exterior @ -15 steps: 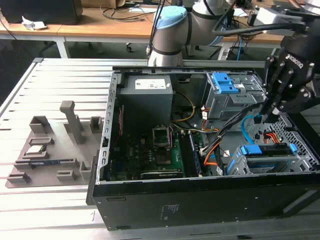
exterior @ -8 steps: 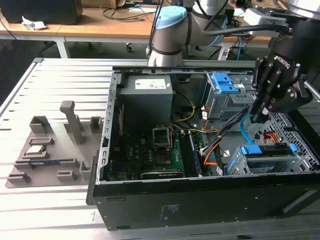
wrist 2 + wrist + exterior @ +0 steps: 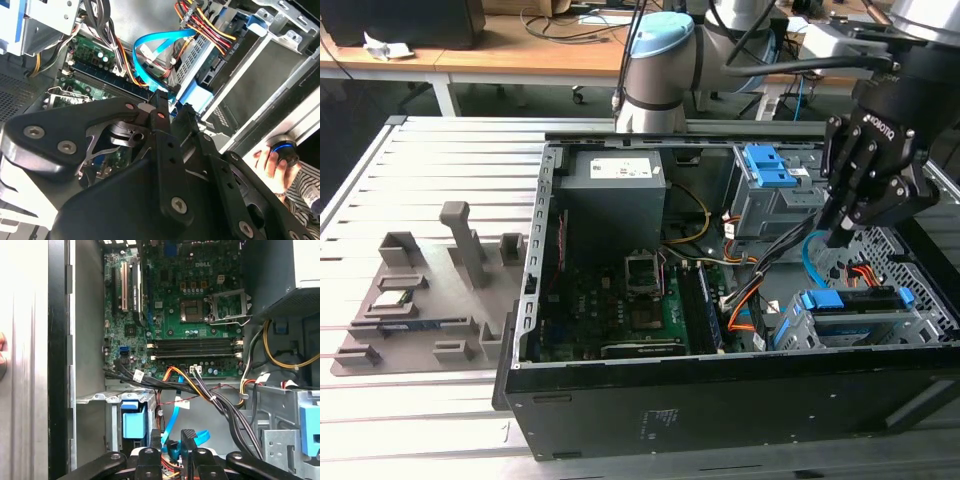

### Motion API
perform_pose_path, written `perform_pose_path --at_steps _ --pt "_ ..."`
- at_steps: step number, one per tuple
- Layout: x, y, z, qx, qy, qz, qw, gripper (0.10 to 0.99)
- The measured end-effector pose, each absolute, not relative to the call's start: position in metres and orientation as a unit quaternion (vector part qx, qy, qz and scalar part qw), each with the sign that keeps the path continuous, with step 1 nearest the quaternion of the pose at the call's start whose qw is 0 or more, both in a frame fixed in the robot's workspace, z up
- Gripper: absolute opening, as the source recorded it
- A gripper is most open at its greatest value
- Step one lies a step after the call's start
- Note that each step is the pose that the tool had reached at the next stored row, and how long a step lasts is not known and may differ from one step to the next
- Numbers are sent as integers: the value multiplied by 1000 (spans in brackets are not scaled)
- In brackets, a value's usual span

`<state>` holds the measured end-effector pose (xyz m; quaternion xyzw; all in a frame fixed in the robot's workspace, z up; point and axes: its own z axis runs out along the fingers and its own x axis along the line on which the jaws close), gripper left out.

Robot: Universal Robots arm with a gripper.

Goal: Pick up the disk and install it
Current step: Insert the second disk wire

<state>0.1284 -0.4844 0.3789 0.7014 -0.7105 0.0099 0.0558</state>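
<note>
End effector (image 3: 837, 236) — grip state: part open; hangs just above blue cable (image 3: 160, 37). Disk (image 3: 850, 300) — lying in cage (image 3: 910, 318). Risk: snagging loose cable, pulling its connector free.

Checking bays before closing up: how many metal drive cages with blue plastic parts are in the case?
2. The latch-topped cage sits higher in the exterior view; the second cage lies lower, by the case's near wall, both on that view's right. The arm may hide more.
</note>
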Motion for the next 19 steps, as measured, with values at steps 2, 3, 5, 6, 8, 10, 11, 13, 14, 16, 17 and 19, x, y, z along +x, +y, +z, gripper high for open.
perform_pose_path --at_steps 2,3,5,6,8,10,11,13,14,16,17,19 --pt "128 -484 376 704 -708 10 56 302" --pt "128 -484 376 705 -707 10 56 302" --pt "128 -484 376 706 -706 10 56 302" --pt "128 -484 376 706 -706 10 56 302" --pt "128 -484 376 706 -706 10 56 302" --pt "128 -484 376 706 -706 10 56 220" --pt "128 -484 376 706 -706 10 56 161" --pt "128 -484 376 706 -706 10 56 161" --pt "128 -484 376 706 -706 10 56 161" --pt "128 -484 376 706 -706 10 56 161" --pt "128 -484 376 706 -706 10 56 161" --pt "128 -489 375 706 -706 10 56 161"
